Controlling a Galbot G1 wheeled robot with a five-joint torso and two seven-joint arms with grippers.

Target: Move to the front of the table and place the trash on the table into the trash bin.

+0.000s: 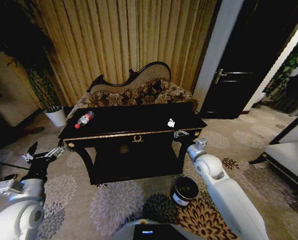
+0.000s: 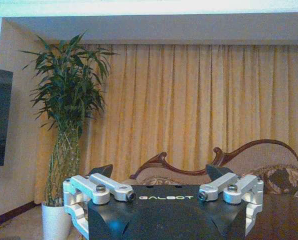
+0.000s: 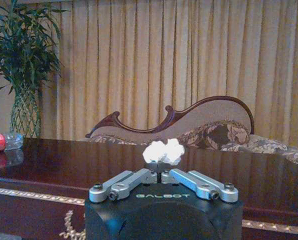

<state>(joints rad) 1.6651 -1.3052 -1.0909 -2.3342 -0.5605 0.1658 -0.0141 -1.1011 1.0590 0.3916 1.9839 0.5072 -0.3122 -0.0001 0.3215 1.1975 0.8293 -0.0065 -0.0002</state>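
The black table (image 1: 139,134) with gold trim stands straight ahead. On its left end lies the trash bottle (image 1: 84,119) with red label, also visible as the bottle (image 3: 4,142) in the right wrist view. My right gripper (image 1: 178,132) reaches over the table's front right edge. In its wrist view the right gripper (image 3: 160,167) is shut on a white paper wad (image 3: 163,151), seen from the head as the wad (image 1: 171,122). The trash bin (image 1: 185,190) sits on the carpet below my right arm. My left gripper (image 1: 43,152) hangs open left of the table, its fingers (image 2: 101,171) spread wide with nothing between them.
A floral sofa (image 1: 139,92) stands right behind the table against the curtains. A white plant pot (image 1: 55,116) with a tall plant is at the back left. A dark door (image 1: 239,75) and a light seat (image 1: 289,155) are on the right.
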